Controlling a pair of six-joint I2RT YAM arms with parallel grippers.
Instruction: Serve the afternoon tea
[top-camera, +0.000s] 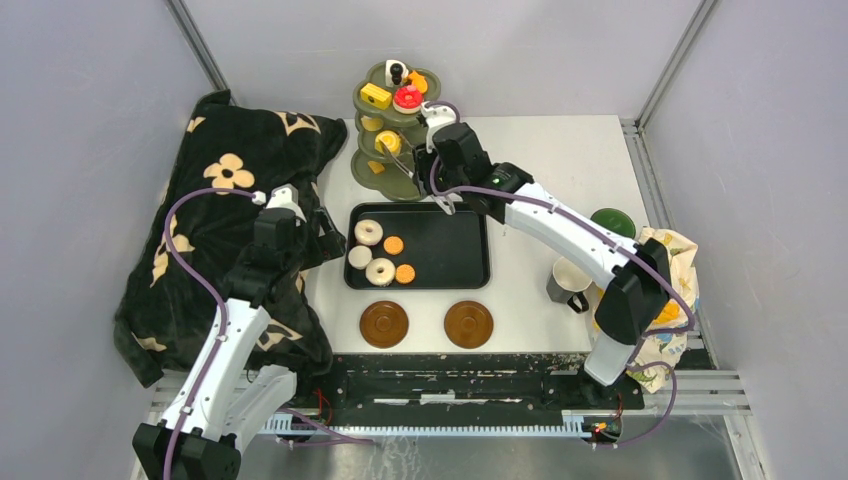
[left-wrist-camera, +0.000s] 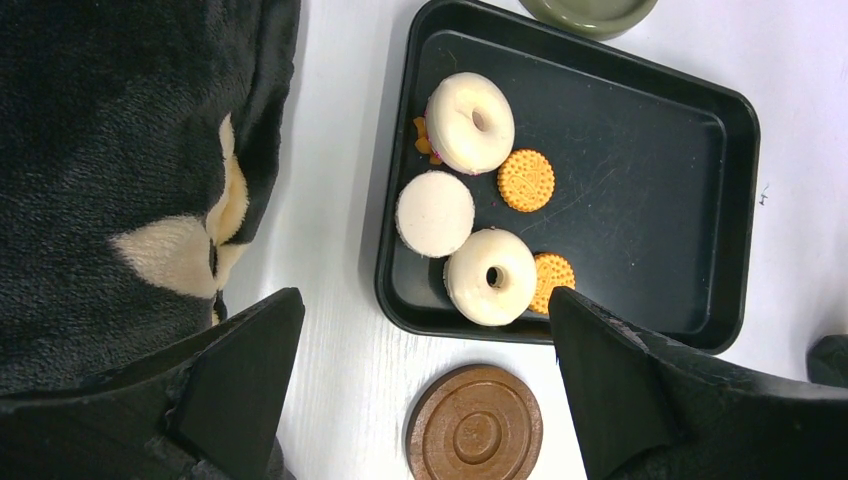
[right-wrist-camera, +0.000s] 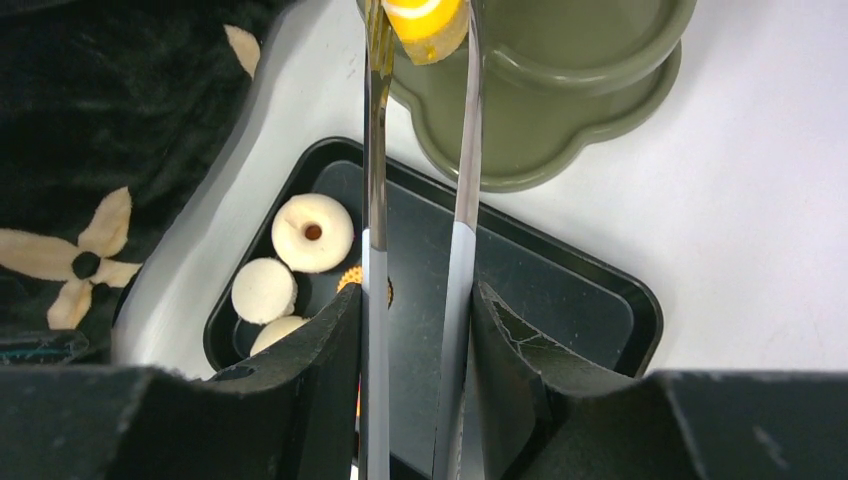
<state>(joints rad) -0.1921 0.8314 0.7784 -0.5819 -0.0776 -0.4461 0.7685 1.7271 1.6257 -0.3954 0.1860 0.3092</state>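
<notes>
5 pastries (left-wrist-camera: 470, 122) lay at the black tray (left-wrist-camera: 640, 200) left end, unserved. Risk: yellow cake (right-wrist-camera: 425, 20), pinched only by the tongs (right-wrist-camera: 462, 260) tips over the stand (right-wrist-camera: 560, 110), could slip and roll off. Wide open and empty, left gripper (left-wrist-camera: 420, 310) hovered near the tray's near-left corner; right gripper (right-wrist-camera: 415, 300) clamped the tongs.

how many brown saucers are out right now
2. The left saucer lies in front of the black tray, by its left end. The right saucer lies beside it, apart, by the tray's right end. None seems hidden.
</notes>
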